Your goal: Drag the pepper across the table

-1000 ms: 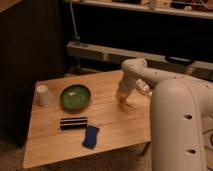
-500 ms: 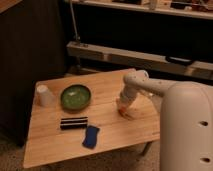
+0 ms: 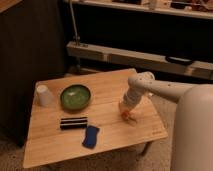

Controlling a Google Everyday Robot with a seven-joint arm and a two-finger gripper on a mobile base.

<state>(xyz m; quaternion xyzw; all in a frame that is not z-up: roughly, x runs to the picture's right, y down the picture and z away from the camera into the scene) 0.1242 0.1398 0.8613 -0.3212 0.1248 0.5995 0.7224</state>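
The pepper is a small orange thing lying on the light wooden table, near its right edge. My gripper points down onto the table right at the pepper, touching or just above its left end. The white arm reaches in from the right. Part of the pepper is hidden under the gripper.
A green bowl sits at the table's left middle, a white cup at the far left. A black oblong object and a blue sponge-like thing lie near the front edge. A dark cabinet stands to the left.
My gripper has moved toward the front right of the table, with the orange pepper moving along with it.
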